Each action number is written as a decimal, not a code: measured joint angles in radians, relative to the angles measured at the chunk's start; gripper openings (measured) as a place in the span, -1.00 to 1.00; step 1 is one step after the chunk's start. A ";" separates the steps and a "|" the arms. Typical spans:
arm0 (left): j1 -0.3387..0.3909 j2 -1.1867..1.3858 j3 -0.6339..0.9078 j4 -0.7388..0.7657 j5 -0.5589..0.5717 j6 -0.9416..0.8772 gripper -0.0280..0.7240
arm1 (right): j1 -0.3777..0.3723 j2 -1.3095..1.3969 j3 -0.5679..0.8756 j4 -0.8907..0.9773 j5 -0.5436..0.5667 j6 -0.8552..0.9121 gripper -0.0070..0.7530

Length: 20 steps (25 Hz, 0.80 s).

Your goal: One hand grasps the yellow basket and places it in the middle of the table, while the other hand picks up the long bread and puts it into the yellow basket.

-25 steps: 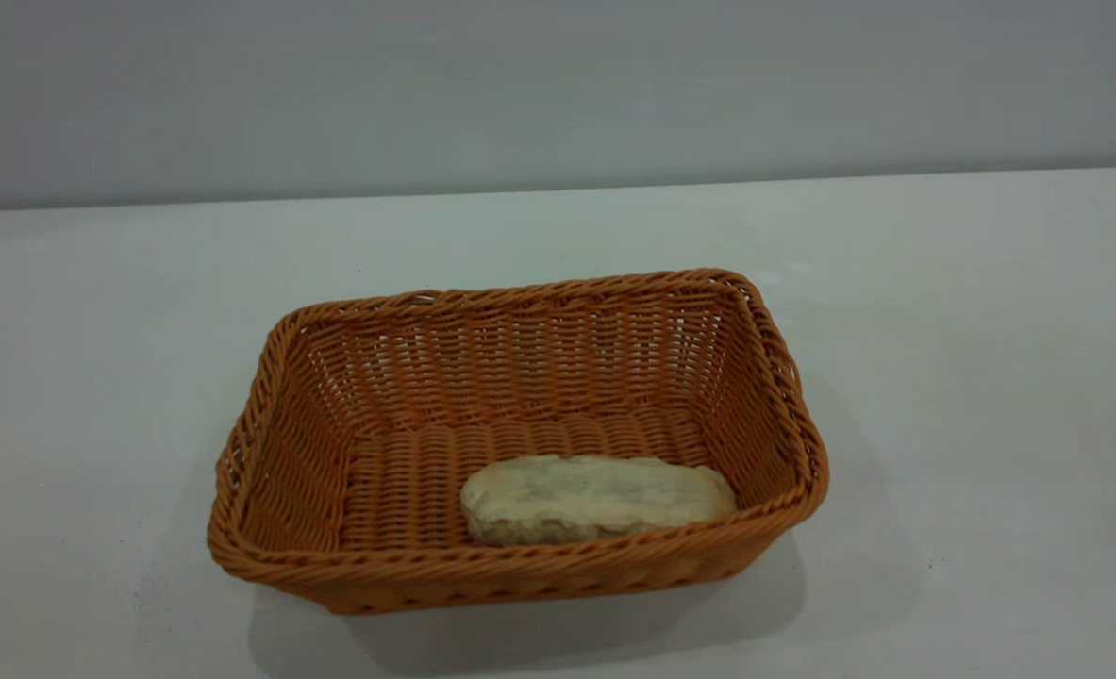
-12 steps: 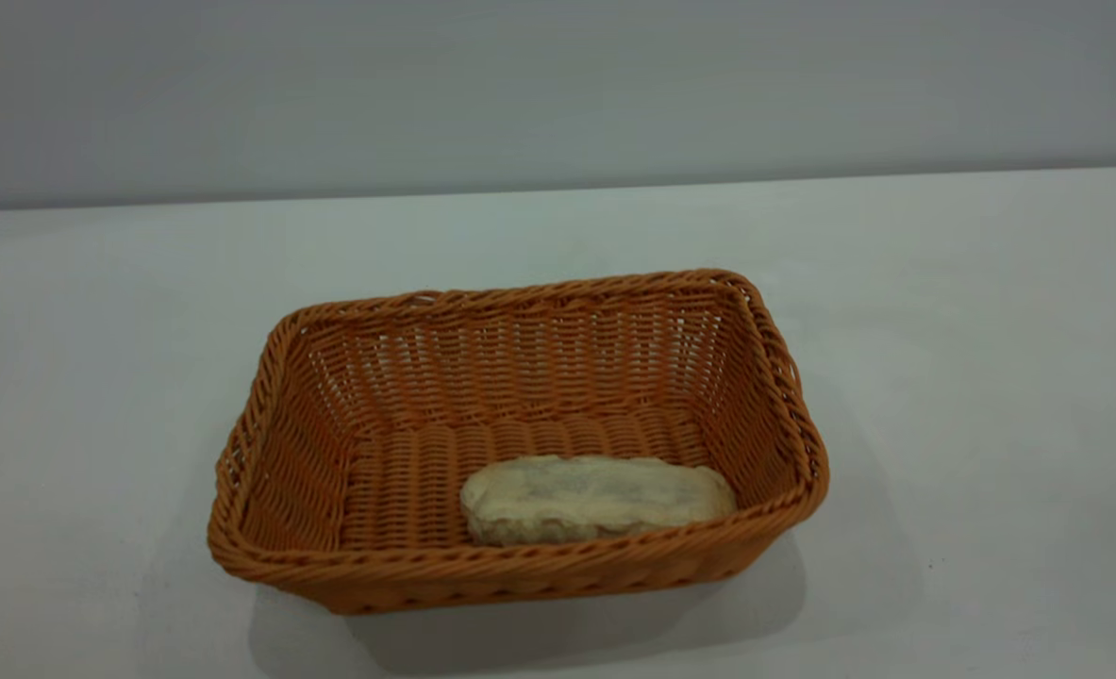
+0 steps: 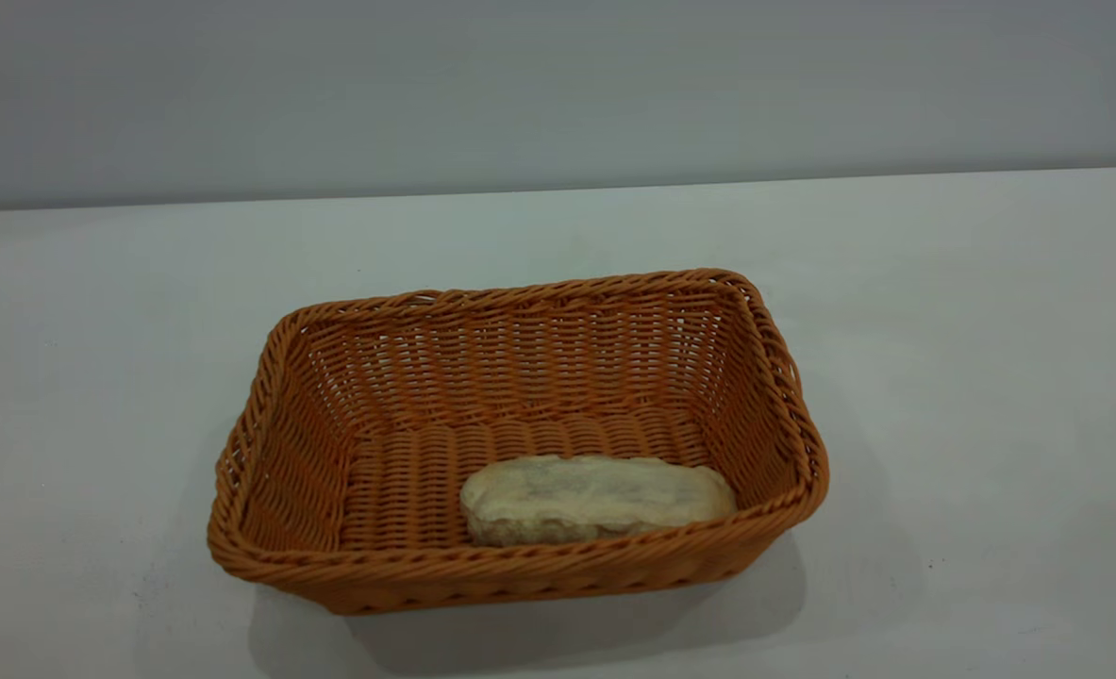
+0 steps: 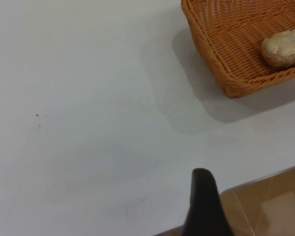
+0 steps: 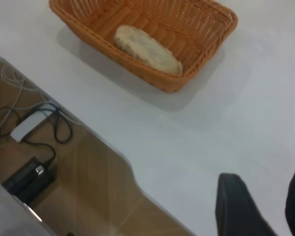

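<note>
Exterior view shows the long bread [image 3: 598,499] lying flat inside the orange-brown basket [image 3: 520,566], pale underside up, close against the basket's near wall and toward its right end. The basket sits squarely on the table [image 3: 973,330], roughly at its middle, with open white surface on every side. Nothing in this view has shifted over the last second: basket and loaf are exactly where they were, and neither arm appears in it.

Both arms are pulled well back. The left wrist view looks across bare tabletop to a corner of the basket with the bread's end showing; of the left gripper [image 4: 204,206] only a single dark finger is visible near the table's edge, so whether its fingers are apart or together cannot be told. In the right wrist view, the right gripper [image 5: 268,206] hangs near the table's edge with its two dark fingers spread and nothing between them, the basket and loaf well apart from it. Beyond that edge, cables [image 5: 19,98] and a black box [image 5: 27,179] lie on a brown floor.

With the bread in the centred basket and both grippers clear, the task looks complete.
</note>
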 joint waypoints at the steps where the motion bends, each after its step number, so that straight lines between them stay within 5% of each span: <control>1: 0.000 0.000 0.000 0.000 0.000 0.000 0.57 | 0.000 0.000 0.006 -0.002 0.000 0.000 -0.22; 20: 0.000 0.000 0.000 0.000 -0.004 0.001 0.57 | 0.000 0.000 0.170 -0.180 -0.050 0.205 -0.22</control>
